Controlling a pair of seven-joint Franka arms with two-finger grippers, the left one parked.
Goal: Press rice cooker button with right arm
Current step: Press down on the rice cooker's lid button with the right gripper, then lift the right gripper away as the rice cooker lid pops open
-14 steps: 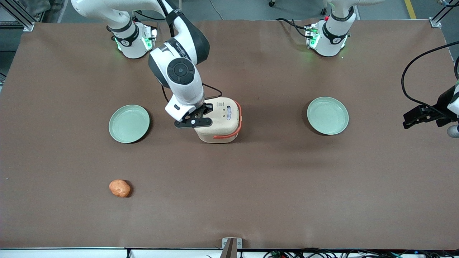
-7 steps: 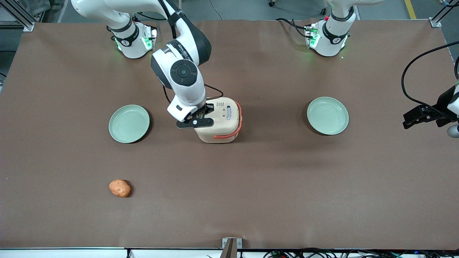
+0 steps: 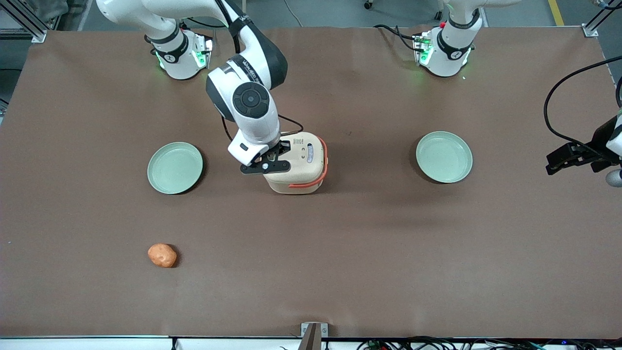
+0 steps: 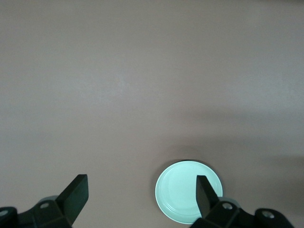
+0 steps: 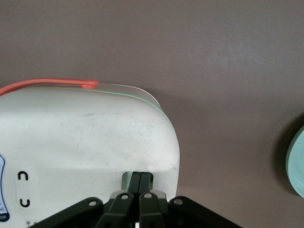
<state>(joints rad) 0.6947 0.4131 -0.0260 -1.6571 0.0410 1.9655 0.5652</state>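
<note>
Change: compared with the earlier front views, the right arm (image 3: 250,104) has barely moved, keeping the tool (image 3: 268,163) over the cooker's edge at 9 o'clock.
Meaning: you can judge the press to be in its final approach or contact phase; actual contact with the button cannot be confirmed.
Tool state: clenched, grasping nothing. In the right wrist view the tool (image 5: 140,186) shows both fingertips (image 5: 135,183) pressed together, pointing into the small pale-green recess (image 5: 129,178) in the cooker's rim.
Task thing: the rice cooker (image 5: 85,142) stands on the surface (image 3: 340,243) near its centre, lid down, coral handle (image 3: 311,182) running from 3 to 6 o'clock.
Neighbours: one green plate (image 3: 175,167) lies at 9 o'clock of the cooker, toward the working arm's end; a second plate (image 3: 444,156) lies at 3 o'clock, toward the parked arm's end. An orange lump (image 3: 162,255) lies at 8 o'clock, well apart.
Open room: the nearer plate sits close to the tool's path, so keep any withdrawal upward. Bare surface at 6 o'clock of the cooker gives wide room.
Edges: the cooker is well clear of every surface edge; a firm push should not carry it off.
</note>
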